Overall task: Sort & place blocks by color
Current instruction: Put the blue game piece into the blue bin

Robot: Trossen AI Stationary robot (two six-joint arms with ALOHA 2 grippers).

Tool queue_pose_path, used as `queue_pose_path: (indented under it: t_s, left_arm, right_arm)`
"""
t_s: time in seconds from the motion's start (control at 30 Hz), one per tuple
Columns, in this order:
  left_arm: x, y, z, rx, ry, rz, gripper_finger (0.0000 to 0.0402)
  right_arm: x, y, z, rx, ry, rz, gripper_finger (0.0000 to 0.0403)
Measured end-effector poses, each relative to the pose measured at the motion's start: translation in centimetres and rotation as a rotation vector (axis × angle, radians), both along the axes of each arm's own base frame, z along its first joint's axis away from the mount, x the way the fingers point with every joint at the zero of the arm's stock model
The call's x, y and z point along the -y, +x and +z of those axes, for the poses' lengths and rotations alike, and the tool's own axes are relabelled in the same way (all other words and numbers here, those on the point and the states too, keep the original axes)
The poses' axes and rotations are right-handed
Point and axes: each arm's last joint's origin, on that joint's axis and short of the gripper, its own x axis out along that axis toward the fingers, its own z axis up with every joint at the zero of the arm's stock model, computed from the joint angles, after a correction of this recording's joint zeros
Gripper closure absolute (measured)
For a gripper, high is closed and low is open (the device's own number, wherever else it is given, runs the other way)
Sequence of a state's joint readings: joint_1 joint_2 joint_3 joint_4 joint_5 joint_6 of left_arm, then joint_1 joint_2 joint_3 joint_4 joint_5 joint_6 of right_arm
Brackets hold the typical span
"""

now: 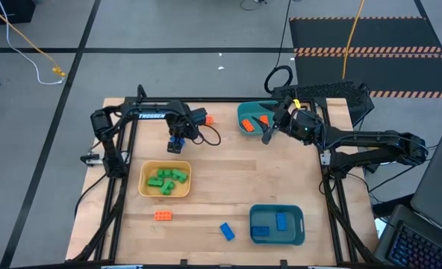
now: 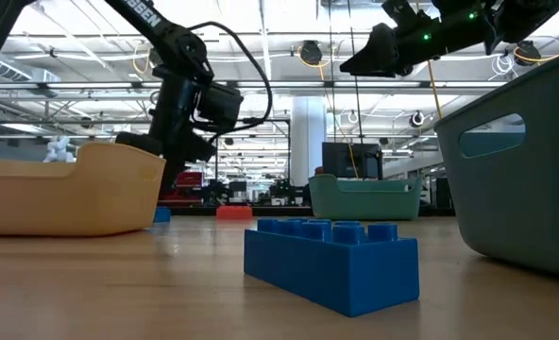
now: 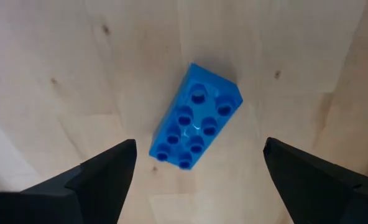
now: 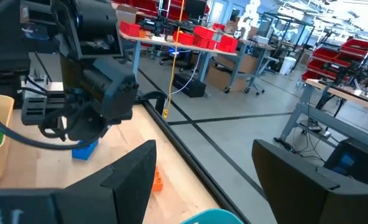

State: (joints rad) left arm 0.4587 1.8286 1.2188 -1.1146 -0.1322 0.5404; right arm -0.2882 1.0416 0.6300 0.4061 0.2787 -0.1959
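A blue block (image 3: 195, 118) lies studs up on the wooden table, left of centre toward the far edge. My left gripper (image 3: 198, 146) points down over it, open, one finger on each side and clear of it; in the high view this gripper (image 1: 177, 142) hides most of the block. My right gripper (image 1: 267, 137) hangs open and level above the far teal tray (image 1: 243, 112), with nothing between its fingers (image 4: 134, 174). Other loose blocks lie on the table: orange (image 1: 208, 118), orange (image 1: 162, 216) and blue (image 1: 227, 232).
The yellow tray (image 1: 145, 183) holds several green blocks. The far teal tray holds orange blocks, and a blue-grey tray (image 1: 277, 211) near the front edge holds blue ones. Bare wood lies between the trays in the table's middle.
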Motion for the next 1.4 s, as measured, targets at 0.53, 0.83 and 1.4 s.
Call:
queue_pose_path:
  t_s: [0.53, 0.83, 1.4]
  left_arm:
    - [0.2, -0.8, -2.8, 0.014, 0.07, -0.034, 0.0089]
    - [0.2, -0.6, -2.8, 0.037, 0.06, -0.034, 0.0225]
    - [0.6, 4.3, 4.4, 0.231, 0.146, 0.013, 0.0271]
  right_arm:
    - [0.0, 0.0, 0.0, 0.002, 0.003, -0.001, 0.0145]
    - [0.0, 0.0, 0.0, 0.002, 0.003, -0.003, 0.0145]
    - [0.1, 0.0, 0.0, -0.002, -0.001, -0.009, 0.0145]
